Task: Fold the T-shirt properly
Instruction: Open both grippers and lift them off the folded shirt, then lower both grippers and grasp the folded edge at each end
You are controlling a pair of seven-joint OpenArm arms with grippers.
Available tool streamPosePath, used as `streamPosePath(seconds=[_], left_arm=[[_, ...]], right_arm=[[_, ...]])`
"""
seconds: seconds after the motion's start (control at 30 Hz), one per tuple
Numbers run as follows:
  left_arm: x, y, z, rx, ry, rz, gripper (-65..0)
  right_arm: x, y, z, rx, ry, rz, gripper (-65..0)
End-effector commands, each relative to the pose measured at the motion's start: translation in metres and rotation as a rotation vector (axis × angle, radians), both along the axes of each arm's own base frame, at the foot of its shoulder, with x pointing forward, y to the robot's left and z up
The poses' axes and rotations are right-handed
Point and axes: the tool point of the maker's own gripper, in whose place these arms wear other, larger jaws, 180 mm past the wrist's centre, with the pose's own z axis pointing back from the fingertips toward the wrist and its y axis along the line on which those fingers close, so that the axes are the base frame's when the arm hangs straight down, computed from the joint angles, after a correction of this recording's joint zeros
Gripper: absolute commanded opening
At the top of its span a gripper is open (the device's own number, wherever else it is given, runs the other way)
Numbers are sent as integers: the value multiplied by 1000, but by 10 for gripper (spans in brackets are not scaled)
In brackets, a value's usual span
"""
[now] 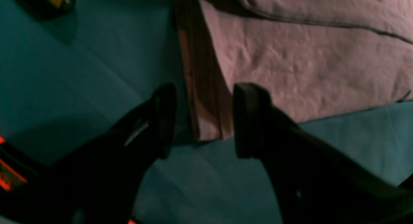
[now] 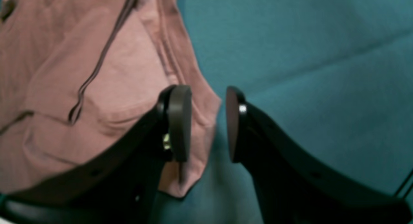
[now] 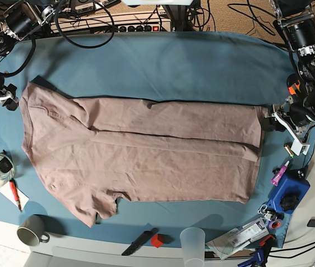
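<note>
Across the middle of the base frame the T-shirt (image 3: pixel 146 150) lies spread on the teal table cloth (image 3: pixel 163 67) — collar toward the left edge. Left gripper (image 1: pixel 204 120) stands open astride its folded hem corner; right gripper (image 2: pixel 208 124) is open too — gripping nothing, one finger over the cloth's edge.

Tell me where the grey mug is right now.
In the base view the grey mug stands at the bottom left, on the edge of the teal cloth, below the T-shirt sleeve and the red pen.
</note>
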Motion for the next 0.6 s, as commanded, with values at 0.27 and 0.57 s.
streamPosePath(seconds=[0.27,0.57], left_arm=[[-17,16,16,93,-39,-29,-356],[-33,11,22,134,-59,-59,-356]], right_arm=[[-4,-33,47,-121,-86,-73,-462],[-32,-50,47,-174,-21,-112,-462]])
